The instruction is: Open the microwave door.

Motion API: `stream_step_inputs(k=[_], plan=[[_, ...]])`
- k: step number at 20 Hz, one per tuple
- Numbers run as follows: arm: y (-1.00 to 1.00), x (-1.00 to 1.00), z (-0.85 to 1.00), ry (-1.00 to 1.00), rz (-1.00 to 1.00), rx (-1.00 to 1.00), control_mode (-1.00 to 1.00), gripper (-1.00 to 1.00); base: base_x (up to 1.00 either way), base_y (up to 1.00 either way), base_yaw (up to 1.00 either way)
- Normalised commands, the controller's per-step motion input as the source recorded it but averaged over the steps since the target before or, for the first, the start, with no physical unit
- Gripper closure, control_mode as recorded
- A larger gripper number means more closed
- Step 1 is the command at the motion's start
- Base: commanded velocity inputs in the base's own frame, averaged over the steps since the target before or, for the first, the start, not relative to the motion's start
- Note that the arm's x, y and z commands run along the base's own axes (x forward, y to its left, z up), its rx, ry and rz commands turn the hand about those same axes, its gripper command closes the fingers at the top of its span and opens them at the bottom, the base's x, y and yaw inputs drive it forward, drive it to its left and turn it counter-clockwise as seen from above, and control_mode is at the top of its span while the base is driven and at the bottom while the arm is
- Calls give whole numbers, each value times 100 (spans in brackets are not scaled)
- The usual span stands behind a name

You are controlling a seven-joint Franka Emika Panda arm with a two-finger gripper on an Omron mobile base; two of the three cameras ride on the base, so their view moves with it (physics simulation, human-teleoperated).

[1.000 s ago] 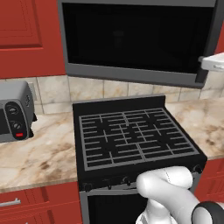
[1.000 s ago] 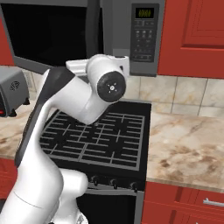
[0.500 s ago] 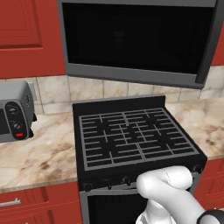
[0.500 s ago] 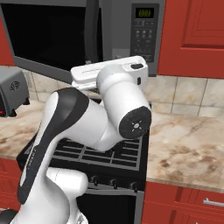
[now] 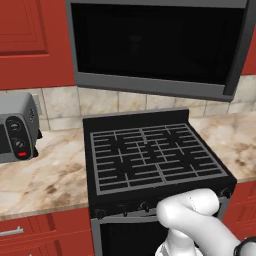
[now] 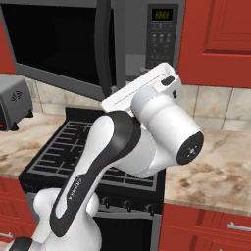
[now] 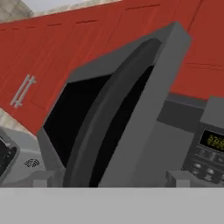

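Note:
The microwave (image 6: 162, 44) hangs above the stove, with its keypad and green display (image 7: 213, 141) on the right. Its door (image 5: 150, 45) has a large black window and stands slightly ajar, its grey edge (image 7: 144, 118) swung away from the keypad panel. The long black bar handle (image 6: 103, 44) runs down the door's free edge. In the hand view the handle (image 7: 105, 118) rises between my gripper's (image 7: 111, 178) two fingertips (image 7: 43, 178), which stand wide apart, so the gripper is open. I cannot tell if a finger touches the handle. My white hand (image 6: 142, 90) points at the microwave just below the handle.
A black stove (image 5: 155, 160) with grates sits under the microwave. A small silver toaster oven (image 5: 15, 132) stands on the marble counter (image 5: 45, 175) at the left. Red cabinets (image 6: 220, 44) flank the microwave. My bulky arm (image 6: 147, 142) hangs over the stove.
My arm's elbow has swung right and toward the camera in the right base view. The white hand has left the right edge of the left base view. The door looks hardly moved.

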Motion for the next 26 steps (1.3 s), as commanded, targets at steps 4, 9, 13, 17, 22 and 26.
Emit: stream_step_inputs(k=[4, 9, 13, 17, 22, 26], plan=[[-13, 69, -45, -17, 10, -37, -100, -100, 0, 0, 0], [-7, 81, -16, -5, 8, -23, -100, -100, 0, 0, 0], [-7, 70, 0, -11, 8, -14, -100, -100, 0, 0, 0], [0, 41, 0, -16, 9, -15, -100, -100, 0, 0, 0], [16, 3, 0, -17, 16, -13, -100, -100, 0, 0, 0], [60, 0, 6, -13, 19, -11, -100, -100, 0, 0, 0]])
